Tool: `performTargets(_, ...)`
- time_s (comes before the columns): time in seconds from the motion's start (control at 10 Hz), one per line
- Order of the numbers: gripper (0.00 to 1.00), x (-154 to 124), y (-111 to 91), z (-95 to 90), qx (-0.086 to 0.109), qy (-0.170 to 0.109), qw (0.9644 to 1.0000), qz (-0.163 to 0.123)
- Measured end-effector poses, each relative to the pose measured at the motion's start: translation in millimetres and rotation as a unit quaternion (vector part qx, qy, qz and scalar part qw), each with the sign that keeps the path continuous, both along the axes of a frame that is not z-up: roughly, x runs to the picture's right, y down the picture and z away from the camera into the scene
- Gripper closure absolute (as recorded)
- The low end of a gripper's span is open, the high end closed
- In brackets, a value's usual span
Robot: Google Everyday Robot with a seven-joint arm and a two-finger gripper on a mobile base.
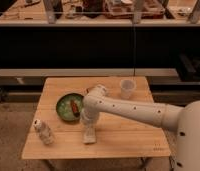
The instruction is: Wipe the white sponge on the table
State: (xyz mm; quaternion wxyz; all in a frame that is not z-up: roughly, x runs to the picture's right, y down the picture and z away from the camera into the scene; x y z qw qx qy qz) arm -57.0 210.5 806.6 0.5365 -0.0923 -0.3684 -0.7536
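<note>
My gripper (88, 129) points straight down over the left-middle part of the table (130, 134), at the end of the white arm that reaches in from the right. It is shut on the white sponge (89, 137), a small off-white block whose lower end rests against the light wooden tabletop. The sponge sits just in front of the green bowl (69, 106).
The green bowl holds a reddish-brown item (75, 106). A white crinkled bottle (44, 132) stands near the front left corner. A clear cup (127, 89) stands at the back right. Dark shelving runs behind the table.
</note>
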Motion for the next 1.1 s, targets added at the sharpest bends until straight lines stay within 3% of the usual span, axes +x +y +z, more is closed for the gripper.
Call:
performTargets(0.3, 0.82, 49.9, 21.8, -13.0, -0.011, 0.032, 0.9993, 0.018)
performTargets(0.5, 0.82, 91.0, 26.1, -13.5, -0.016, 0.065, 0.9969, 0.041)
performTargets(0.7, 0.82, 120.9, 13.5, -3.4, -0.014, 0.092, 0.9932, 0.07)
performTargets(0.9, 0.82, 147.4, -8.0, 18.4, -0.009, 0.12, 0.9878, 0.098)
performTargets(1.1, 0.82, 162.7, -40.4, 42.6, 0.001, 0.143, 0.982, 0.124)
